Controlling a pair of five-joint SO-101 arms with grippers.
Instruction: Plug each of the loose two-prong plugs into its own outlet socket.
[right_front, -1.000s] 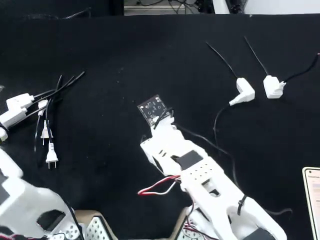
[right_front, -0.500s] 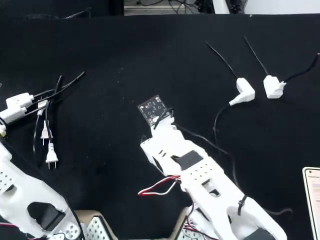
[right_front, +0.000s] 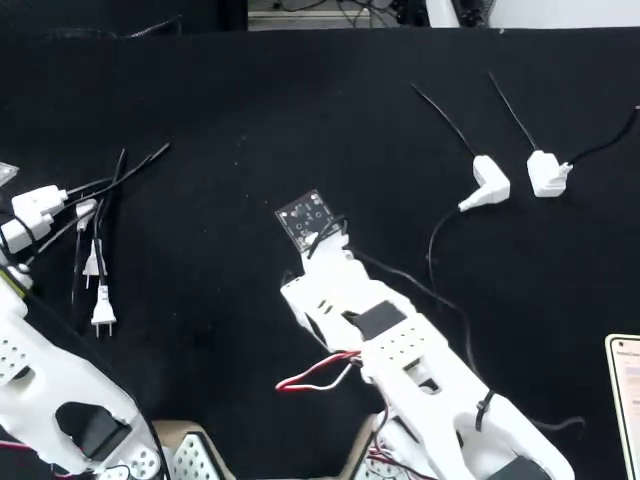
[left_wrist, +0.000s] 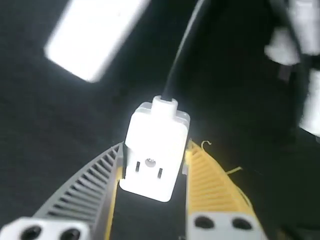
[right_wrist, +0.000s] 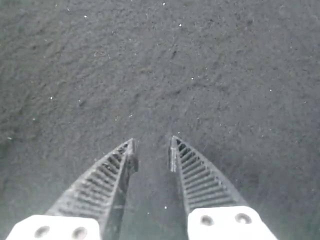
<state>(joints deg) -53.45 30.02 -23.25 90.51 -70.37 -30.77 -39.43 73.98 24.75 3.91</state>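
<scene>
The left gripper (left_wrist: 153, 146) is clamped on a white outlet socket (left_wrist: 156, 131) with a black cord (left_wrist: 181, 55) — at the left edge of the high view. Loose two-prong plugs (right_front: 103, 318) lie just right of it on the black cloth (right_front: 250, 120). The right gripper (right_wrist: 151, 142) sits mid-frame over the cloth — fingers slightly apart.

Black cloth-covered table (right_front: 250, 100), phone with a lit screen at its right edge

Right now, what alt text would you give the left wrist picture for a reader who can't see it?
A white outlet socket, with two slots and a round hole, is clamped between the left hand's ribbed fingers, one grey, one yellow. Its black cable runs off over black cloth, past blurred white shapes.
</scene>
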